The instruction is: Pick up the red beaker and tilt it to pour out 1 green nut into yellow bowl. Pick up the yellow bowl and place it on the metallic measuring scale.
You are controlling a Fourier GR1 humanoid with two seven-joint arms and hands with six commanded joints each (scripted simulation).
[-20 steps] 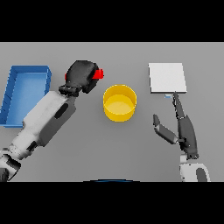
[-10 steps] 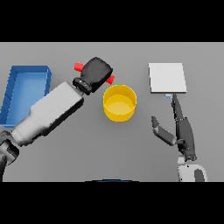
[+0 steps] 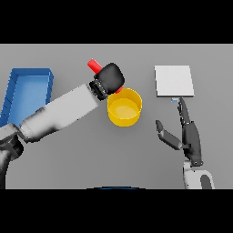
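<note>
My left hand point(image 3: 110, 78) has its dark fingers curled round the small red beaker point(image 3: 94, 65), holding it tilted just past the back-left rim of the round yellow bowl point(image 3: 124, 107), red showing on both sides of the fist. My right hand point(image 3: 189, 136) rests spread, fingers straight, its fingertip near the flat square metallic measuring scale point(image 3: 174, 80). A blue rectangular tray point(image 3: 26, 94) sits at far left on the grey table point(image 3: 136, 154).

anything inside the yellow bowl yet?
The yellow bowl shows only its yellow bottom, no nut. The left hand holding the red beaker covers its back-left rim.
</note>
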